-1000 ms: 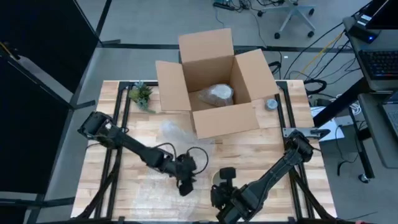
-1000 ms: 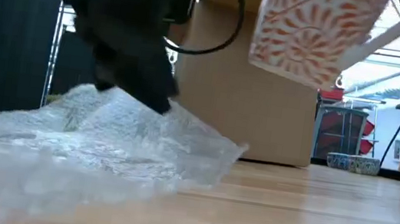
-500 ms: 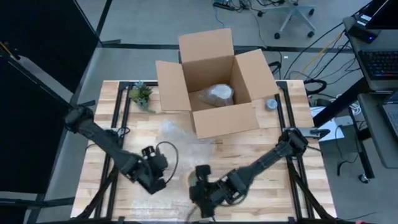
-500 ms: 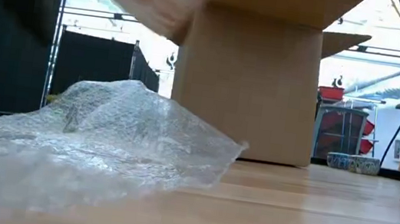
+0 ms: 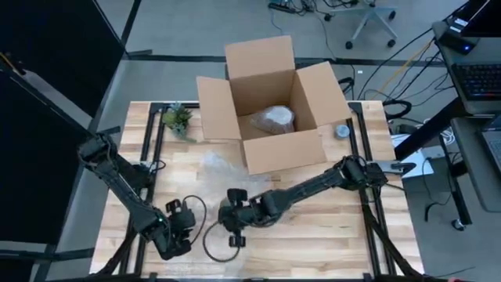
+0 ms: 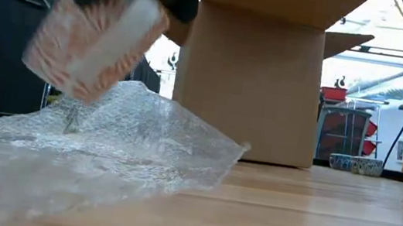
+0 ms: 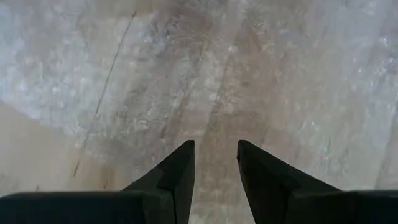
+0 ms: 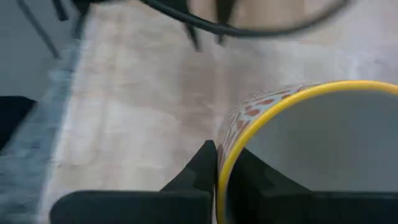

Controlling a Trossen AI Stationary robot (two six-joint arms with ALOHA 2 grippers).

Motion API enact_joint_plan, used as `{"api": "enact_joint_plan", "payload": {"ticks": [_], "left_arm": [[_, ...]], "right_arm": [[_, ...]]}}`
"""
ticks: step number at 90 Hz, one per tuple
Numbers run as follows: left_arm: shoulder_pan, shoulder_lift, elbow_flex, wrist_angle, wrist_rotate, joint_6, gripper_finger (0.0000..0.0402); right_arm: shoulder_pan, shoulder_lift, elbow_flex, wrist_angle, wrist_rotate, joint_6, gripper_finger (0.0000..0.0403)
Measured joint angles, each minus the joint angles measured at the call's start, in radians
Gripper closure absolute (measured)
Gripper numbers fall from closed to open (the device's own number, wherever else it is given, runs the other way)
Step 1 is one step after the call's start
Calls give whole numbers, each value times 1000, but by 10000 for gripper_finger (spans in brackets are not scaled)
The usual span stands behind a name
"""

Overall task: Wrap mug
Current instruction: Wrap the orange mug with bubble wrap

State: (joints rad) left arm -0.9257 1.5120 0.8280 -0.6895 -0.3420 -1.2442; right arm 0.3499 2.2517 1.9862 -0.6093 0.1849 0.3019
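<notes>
The mug, white with an orange pattern and a yellow rim, hangs tilted over the clear bubble wrap. The wrap lies spread on the table's near left part, also in the left wrist view. My right gripper is shut on the mug and covers it in the high view. My left gripper hovers near the table's front left, open, pointing down at the wrap with nothing between its fingers. My right gripper pinches the mug's wall at the rim, one finger outside the mug and the other inside. The mug hangs below the gripper, lifted clear of the wrap and tilted.
An open cardboard box stands at the table's far middle with a wrapped bundle inside. A small plant sits at the far left, a small bowl right of the box. Bare wood lies at the near right.
My right gripper has carried the mug from the table's near right toward its left and over the bubble wrap, tipping it. My left gripper has gone from the wrap's middle toward the table's left and near edges.
</notes>
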Motion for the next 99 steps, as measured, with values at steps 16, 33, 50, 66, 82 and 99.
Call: {"api": "enact_joint_plan", "payload": {"ticks": [16,33,50,66,82,99], "left_arm": [[-12,0,0,3,-1,-7,292],[-8,0,0,2,-17,-7,292],[-6,0,0,3,-22,-6,292],[-6,0,0,10,-22,-6,292],[-6,0,0,19,-22,-6,292],[-6,0,0,19,-22,-6,292]], "right_arm": [[-10,24,0,-27,-36,-11,396],[-13,35,0,-15,1,-28,392],[-30,35,0,0,2,-2,366],[-31,35,0,-8,-2,1,348],[-30,37,0,23,-1,26,326],[-28,94,1,71,-10,27,284]]}}
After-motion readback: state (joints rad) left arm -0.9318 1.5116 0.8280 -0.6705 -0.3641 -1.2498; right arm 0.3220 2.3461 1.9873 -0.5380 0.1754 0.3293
